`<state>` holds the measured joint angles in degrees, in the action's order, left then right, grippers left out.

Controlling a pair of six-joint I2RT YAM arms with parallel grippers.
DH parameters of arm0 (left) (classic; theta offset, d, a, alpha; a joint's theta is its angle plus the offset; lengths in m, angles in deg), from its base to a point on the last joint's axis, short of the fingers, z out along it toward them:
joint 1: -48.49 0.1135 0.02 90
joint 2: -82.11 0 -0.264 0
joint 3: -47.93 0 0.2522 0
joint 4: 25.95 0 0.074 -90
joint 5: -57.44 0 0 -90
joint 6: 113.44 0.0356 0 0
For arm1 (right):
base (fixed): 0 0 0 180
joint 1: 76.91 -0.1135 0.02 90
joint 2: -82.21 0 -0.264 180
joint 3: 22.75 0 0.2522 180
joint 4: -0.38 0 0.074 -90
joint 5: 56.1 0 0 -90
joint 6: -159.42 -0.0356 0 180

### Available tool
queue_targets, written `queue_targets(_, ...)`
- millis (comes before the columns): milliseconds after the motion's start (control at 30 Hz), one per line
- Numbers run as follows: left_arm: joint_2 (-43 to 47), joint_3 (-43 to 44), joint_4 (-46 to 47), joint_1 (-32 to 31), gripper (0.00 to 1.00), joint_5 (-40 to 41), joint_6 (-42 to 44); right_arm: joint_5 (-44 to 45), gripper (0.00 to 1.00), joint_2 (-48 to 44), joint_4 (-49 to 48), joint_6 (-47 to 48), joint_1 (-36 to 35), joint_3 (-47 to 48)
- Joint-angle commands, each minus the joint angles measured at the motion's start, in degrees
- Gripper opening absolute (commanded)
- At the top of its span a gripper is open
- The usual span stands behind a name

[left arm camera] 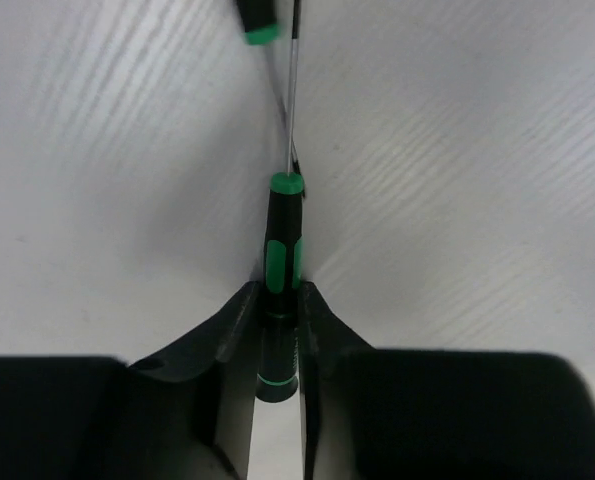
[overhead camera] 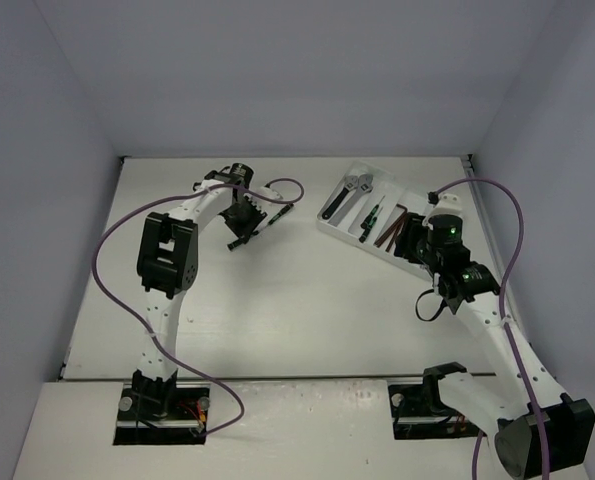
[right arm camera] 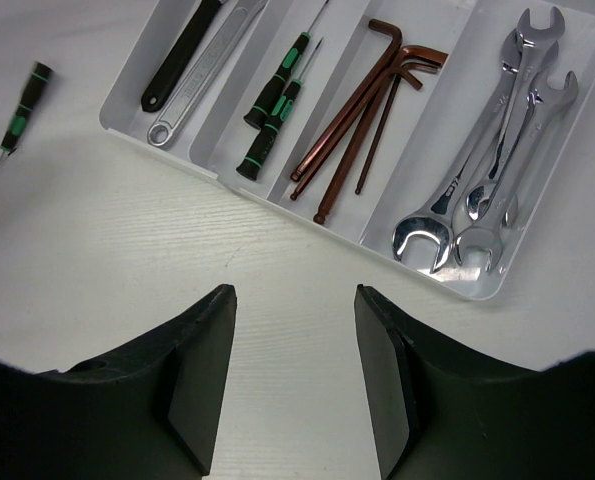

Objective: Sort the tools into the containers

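The left claw (left arm camera: pixel 278 305) is closed on the handle of a green-and-black screwdriver (left arm camera: pixel 283 235), with its fingers (left arm camera: pixel 239 330) pressed against both sides behind the green band. The tool is located on or just over the table (left arm camera: pixel 477 150), well apart from the tray (right arm camera: pixel 447 283). Whether it has been lifted clear cannot be told. The grip is taken on the thick handle rather than the thin shaft, which is judged to give a firmer hold. A second screwdriver (left arm camera: pixel 260 20) lies just beyond the tip. The two shafts appear to cross, so a straight lift is advised to avoid dragging it.

The right claw (right arm camera: pixel 295 300) is held partly open and empty above the table beside the tray's near rim. Each compartment is reserved for one kind of tool: adjustable wrench (right arm camera: pixel 192 60), two screwdrivers (right arm camera: pixel 275 105), hex keys (right arm camera: pixel 362 110) and open-end wrenches (right arm camera: pixel 497 160). The gripped tool is judged to belong with the two screwdrivers.
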<state>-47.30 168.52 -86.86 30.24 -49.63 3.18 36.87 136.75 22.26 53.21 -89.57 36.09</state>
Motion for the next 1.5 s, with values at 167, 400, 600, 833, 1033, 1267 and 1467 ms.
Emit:
queue_targets(167,12.30,-13.42,-0.99,-3.73,0.00,-8.95,-9.52,-1.66,0.48,0.90,-2.36,-1.10,0.19,1.29)
queue_targets(400,26.72,-21.65,5.21,-10.19,0.00,-11.94,-23.55,-8.77,0.49,-0.89,-4.52,-7.87,-1.30,-0.46)
queue_targets(600,37.30,-29.35,27.80,-12.94,0.00,-14.62,-43.17,-14.25,0.59,-1.13,-10.56,-14.68,-4.86,-2.54)
queue_targets(833,38.71,-28.88,38.55,-17.35,0.00,-16.59,-51.18,-16.24,0.63,2.56,-19.98,-20.99,-10.70,-1.92)
queue_targets(1033,39.09,-28.87,45.62,-20.30,0.00,-17.03,-55.92,-16.97,0.63,6.48,-25.08,-21.70,-12.65,0.36)
queue_targets(1267,39.00,-26.84,45.06,-21.08,0.00,-17.91,-55.77,-16.86,0.63,8.82,-27.74,-21.75,-12.91,0.29)
queue_targets(1467,38.45,-26.75,43.99,-22.60,0.00,-17.92,-55.27,-17.55,0.62,9.26,-29.80,-21.76,-12.91,0.88)
